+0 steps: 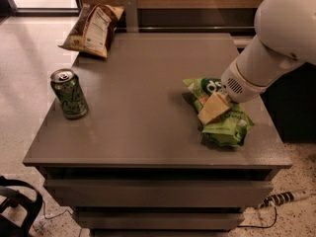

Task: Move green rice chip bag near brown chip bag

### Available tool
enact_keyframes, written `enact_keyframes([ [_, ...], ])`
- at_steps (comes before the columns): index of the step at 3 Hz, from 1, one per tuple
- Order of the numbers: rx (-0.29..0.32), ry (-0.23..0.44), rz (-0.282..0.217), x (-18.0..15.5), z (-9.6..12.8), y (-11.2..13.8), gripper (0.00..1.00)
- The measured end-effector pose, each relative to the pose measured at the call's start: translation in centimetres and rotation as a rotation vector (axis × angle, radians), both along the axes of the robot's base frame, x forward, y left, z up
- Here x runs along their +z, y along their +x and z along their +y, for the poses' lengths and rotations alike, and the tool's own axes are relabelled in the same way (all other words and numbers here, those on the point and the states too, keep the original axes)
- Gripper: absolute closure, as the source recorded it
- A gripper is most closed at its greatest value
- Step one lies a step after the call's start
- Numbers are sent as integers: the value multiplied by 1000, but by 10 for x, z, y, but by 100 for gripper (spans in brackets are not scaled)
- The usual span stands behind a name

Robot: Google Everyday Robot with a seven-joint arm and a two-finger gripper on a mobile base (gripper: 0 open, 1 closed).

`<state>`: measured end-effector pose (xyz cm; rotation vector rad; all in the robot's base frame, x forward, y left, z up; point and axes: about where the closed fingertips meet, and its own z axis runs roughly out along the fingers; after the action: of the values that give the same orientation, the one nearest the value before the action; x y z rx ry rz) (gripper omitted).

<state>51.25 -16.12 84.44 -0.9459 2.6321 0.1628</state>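
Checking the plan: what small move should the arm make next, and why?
Probably keep lifting the bright green glossy rice chip bag: the gripper pinches it at the right of the grey table, while the dark brown chip bag lies at the back-left corner.
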Motion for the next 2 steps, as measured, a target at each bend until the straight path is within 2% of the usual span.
enact_keyframes([
  [2,-2,27,-149,51,-13,32,100],
])
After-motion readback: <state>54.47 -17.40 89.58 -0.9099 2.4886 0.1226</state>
